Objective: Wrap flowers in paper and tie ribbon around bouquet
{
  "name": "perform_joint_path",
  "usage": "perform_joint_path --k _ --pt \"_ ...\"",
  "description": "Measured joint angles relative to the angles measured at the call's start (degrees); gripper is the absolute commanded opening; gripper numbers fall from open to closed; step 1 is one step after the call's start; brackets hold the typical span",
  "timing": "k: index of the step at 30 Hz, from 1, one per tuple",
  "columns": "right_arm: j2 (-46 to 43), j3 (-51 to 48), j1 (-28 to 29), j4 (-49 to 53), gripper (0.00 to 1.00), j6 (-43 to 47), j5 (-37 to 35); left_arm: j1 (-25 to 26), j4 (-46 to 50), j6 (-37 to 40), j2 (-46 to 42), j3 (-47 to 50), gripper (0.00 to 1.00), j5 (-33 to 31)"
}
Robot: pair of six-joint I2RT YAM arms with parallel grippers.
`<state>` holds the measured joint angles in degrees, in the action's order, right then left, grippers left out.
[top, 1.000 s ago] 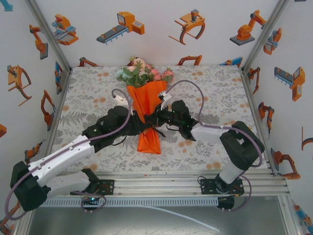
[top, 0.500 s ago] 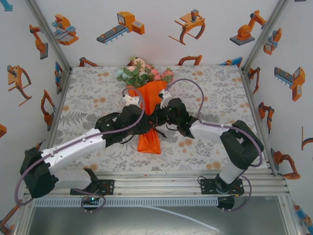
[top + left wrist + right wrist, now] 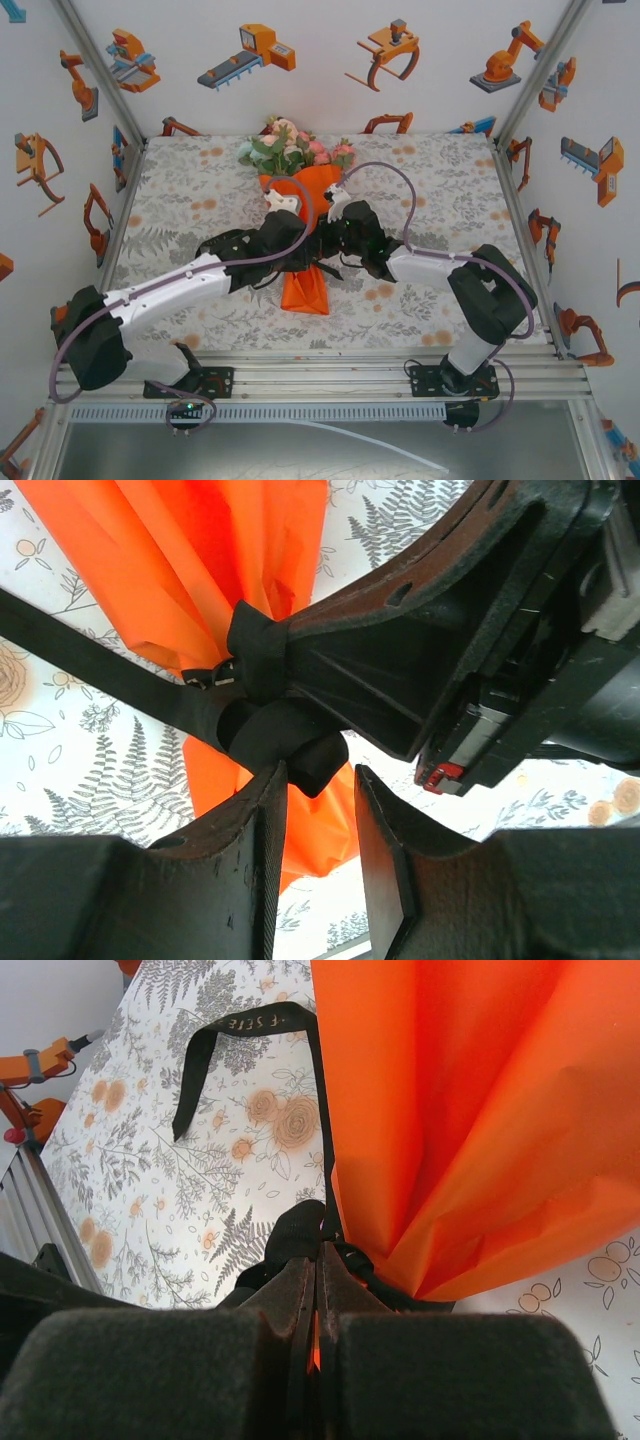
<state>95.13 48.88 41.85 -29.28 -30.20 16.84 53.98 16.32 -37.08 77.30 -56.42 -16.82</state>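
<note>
Now parted a little wider than a second ago, the left fingers (image 3: 240, 860) stand narrowly apart, a loop of the ribbon (image 3: 300, 750) at their tips and seemingly no longer pinched. The right fingers (image 3: 290, 1305), pressed flat together, grip the ribbon beside what looks like a knot cinching the orange paper (image 3: 480, 1110). Over that second the left arm has swung in against the waist of the bouquet (image 3: 312, 188), which lies mid-counter (image 3: 200, 190), flowers (image 3: 290, 148) toward the back wall. The tie appears formed; snugging it or letting go probably comes next.
</note>
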Motion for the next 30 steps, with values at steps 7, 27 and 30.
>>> perform_joint_path --k 7,27,30 --pt "0.0 0.0 0.0 0.2 0.0 0.0 0.0 0.0 0.0 0.7 1.3 0.0 0.23 -0.2" --pt "0.2 0.0 -3.5 7.2 0.0 -0.5 -7.7 -7.1 -4.8 0.0 -8.8 6.1 0.0 9.9" --pt "0.1 -0.9 -5.2 9.4 0.0 -0.5 -10.5 -9.5 -4.7 -1.1 -12.2 7.7 0.0 11.1"
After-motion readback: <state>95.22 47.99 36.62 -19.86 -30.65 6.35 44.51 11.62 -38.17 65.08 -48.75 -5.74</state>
